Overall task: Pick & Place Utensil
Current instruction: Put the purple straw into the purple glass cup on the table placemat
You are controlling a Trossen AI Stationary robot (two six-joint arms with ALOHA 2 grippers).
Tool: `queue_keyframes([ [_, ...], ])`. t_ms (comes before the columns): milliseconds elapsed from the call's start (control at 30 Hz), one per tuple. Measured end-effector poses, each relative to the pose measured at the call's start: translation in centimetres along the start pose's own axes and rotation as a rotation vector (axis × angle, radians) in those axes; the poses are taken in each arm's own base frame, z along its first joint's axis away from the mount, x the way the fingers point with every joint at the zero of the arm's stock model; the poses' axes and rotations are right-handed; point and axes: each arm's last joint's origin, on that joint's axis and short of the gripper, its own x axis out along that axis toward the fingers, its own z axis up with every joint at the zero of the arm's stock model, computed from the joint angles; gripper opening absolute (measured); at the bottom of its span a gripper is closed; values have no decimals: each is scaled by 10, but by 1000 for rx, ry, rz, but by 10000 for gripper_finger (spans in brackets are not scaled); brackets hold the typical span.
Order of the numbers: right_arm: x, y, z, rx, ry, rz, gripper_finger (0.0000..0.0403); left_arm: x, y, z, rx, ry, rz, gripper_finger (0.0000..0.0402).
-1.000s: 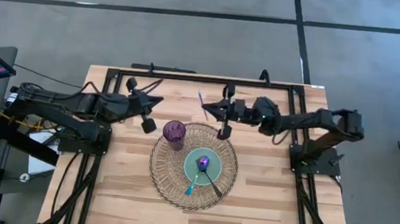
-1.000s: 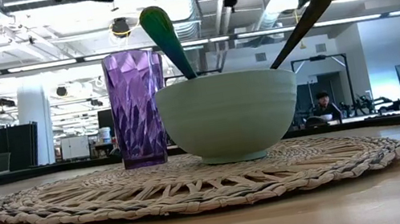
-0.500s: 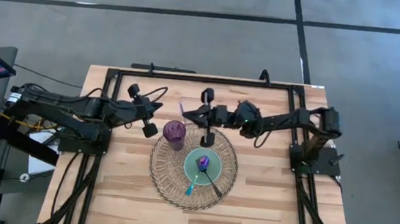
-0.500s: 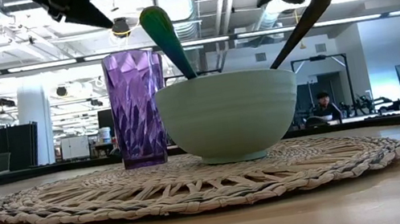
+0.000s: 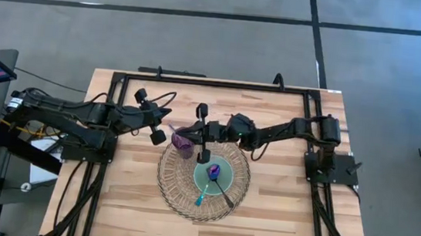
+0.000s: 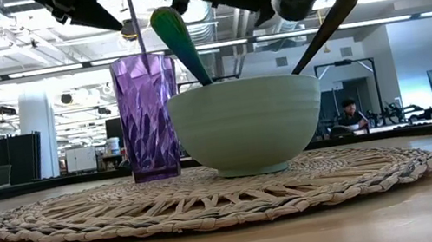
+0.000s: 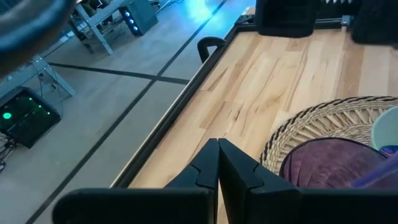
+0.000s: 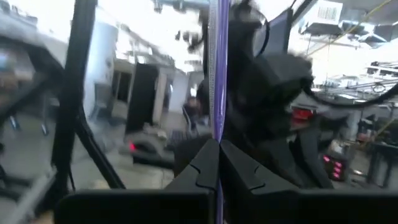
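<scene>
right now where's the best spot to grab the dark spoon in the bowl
Grip the dark spoon by its free handle end, coming from above. In the low view its handle leans up past the bowl rim, clear of the teal spoon.

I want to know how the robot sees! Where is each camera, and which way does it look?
High: above, looking down on table, both arms.
Low: table height, facing bowl; arms overhead.
Left wrist: on the left arm, sees left claw shut.
Right wrist: on the right arm, right claw pinching the purple utensil.
High and low share the purple cup.
</scene>
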Motion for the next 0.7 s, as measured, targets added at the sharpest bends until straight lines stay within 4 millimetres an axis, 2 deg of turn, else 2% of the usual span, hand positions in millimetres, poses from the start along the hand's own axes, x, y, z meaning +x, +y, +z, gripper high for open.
queue_keyframes([
  [167, -2, -6, -14, -51, 153, -72, 15, 0, 0, 0, 0, 0, 0, 6],
  [467, -2, -2, -15, -27, 176, -80, 72, 0, 0, 0, 0, 0, 0, 6],
  [700, -2, 1, -20, -15, 235, -72, 96, 0, 0, 0, 0, 0, 0, 6],
])
